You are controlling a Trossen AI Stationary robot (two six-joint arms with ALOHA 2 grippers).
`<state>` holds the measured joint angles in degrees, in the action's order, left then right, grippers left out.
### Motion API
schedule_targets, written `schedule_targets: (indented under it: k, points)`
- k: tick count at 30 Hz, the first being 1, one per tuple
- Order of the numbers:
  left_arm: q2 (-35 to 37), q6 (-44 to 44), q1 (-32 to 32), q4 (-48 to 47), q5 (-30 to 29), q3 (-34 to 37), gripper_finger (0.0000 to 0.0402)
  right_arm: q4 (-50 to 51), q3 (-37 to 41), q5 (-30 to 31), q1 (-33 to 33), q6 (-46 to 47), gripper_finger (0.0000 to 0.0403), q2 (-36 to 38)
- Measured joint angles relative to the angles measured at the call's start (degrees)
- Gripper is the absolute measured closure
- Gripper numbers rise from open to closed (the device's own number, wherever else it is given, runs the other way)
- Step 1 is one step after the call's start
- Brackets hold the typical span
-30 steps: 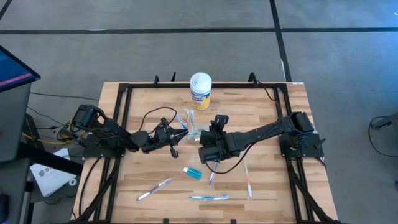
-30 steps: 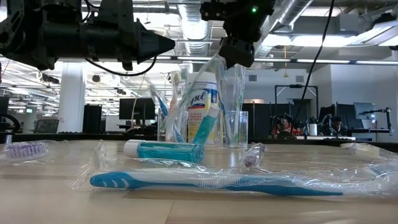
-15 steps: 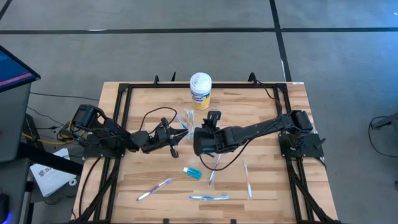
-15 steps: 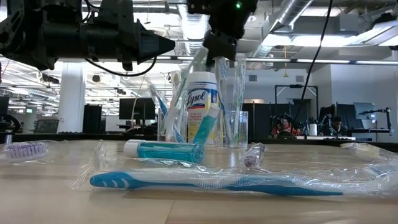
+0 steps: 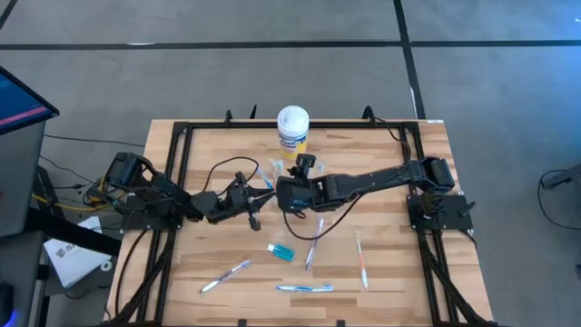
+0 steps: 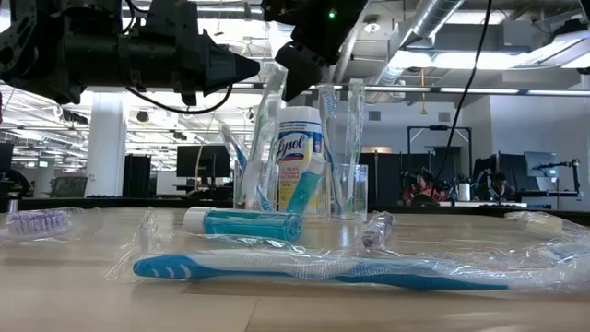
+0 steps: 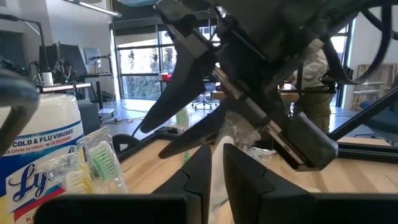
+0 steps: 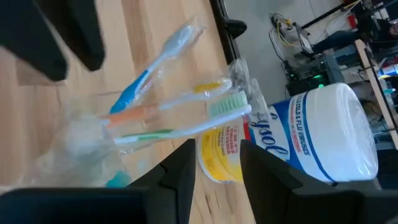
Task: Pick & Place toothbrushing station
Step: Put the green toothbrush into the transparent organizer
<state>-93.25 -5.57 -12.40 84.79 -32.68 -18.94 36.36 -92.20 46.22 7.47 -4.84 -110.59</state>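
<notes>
A see-through cup (image 5: 272, 179) stands on the table just near of the yellow canister (image 5: 292, 132). It holds several wrapped toothbrushes, and it also shows in the right wrist view (image 8: 74, 140). My right gripper (image 5: 281, 186) is open at the brushes' upper ends (image 6: 290, 78), reaching in from the table's right. Nothing lies between its fingers (image 8: 217, 152). My left gripper (image 5: 257, 216) is shut and empty. It hovers just left of the cup and points toward the right arm (image 6: 251, 66). My right gripper slants down from the table's right, turned on its side. A wrapped white brush with green bristles lies across the free ends of its fingers just below its head (image 8: 205, 123), not between them. The brush's wrapped top (image 6: 275, 76) leans slightly right and its lower end stands in the cup.
A teal tube (image 5: 280, 252) lies near of the cup. Loose wrapped brushes lie toward the near edge: one at the left (image 5: 224, 275), a blue one in the middle (image 5: 305, 289), one at the right (image 5: 362, 259) and one under the right arm (image 5: 314, 243). A black frame borders the table.
My right gripper has gone toward the table's left and a little toward its far edge, up to the cup. A wrapped brush beside its fingers has tipped from leaning far right to nearly upright. The brush's lower end has stayed at the cup.
</notes>
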Motion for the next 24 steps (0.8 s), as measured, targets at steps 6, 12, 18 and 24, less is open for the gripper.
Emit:
schedule_targets:
  k: [6,12,18,24]
  points:
    - [0.0,-1.7,0.1,-4.2,2.1,0.0,0.0367,-2.7,0.0,-2.3,-0.9,-0.3,0.0287,0.0]
    - [0.0,-1.5,0.9,-5.2,6.0,0.0,0.0367,-5.5,0.0,-4.7,-1.7,-0.7,0.0287,0.0]
    - [0.0,-0.1,3.1,-8.2,4.5,-0.1,0.0367,-6.5,0.0,-5.3,-2.0,-1.4,0.0287,-0.4]
    - [0.0,1.6,4.9,-9.6,4.2,-0.1,0.0367,-6.6,0.0,-4.8,-1.8,-2.3,0.0287,-0.4]
